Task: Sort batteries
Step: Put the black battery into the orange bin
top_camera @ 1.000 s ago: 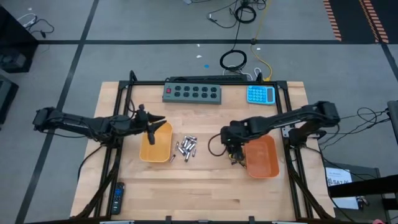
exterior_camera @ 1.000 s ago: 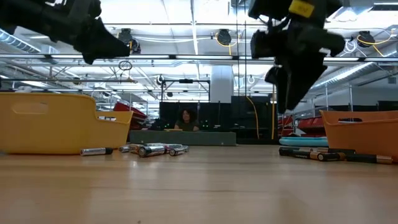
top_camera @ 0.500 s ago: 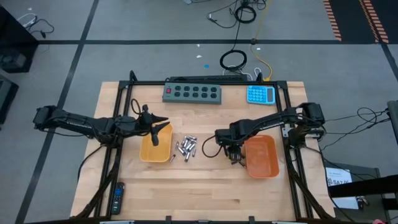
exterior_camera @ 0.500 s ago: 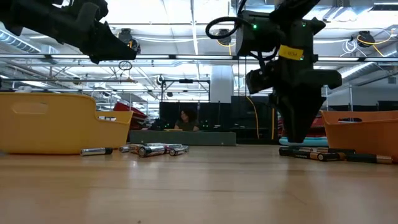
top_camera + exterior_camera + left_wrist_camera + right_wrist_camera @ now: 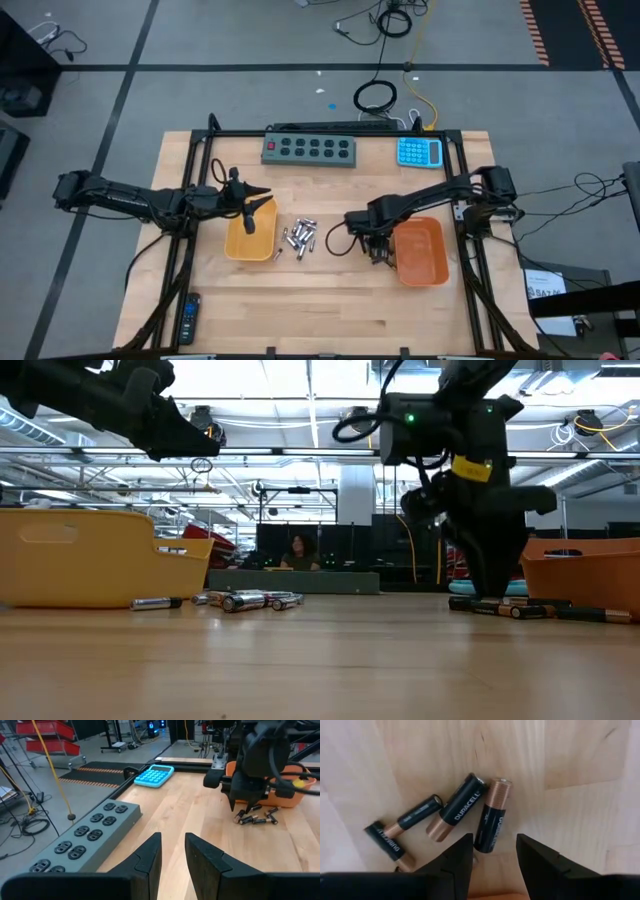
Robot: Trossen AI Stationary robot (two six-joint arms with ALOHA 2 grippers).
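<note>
Several dark, copper-ended batteries (image 5: pixel 455 807) lie flat on the wood beside the right orange tray (image 5: pixel 420 252). My right gripper (image 5: pixel 494 850) points down over them and is open. Its fingers stand on either side of one battery's (image 5: pixel 492 815) black end without touching it. A pile of silver batteries (image 5: pixel 298 238) lies between the two trays. My left gripper (image 5: pixel 173 850) hovers above the left orange tray (image 5: pixel 250 238), pointing toward the table's right. It is open by a narrow gap, with nothing between the fingers.
A grey power strip (image 5: pixel 309 149) and a blue calculator (image 5: pixel 419 152) lie along the far edge. A black remote control (image 5: pixel 189 318) sits at the near left corner. Bare wood lies along the near edge. A person (image 5: pixel 300 552) sits far behind the table.
My right gripper has come down toward the dark batteries beside the right tray and now stands just above the table. The batteries have stayed where they were.
</note>
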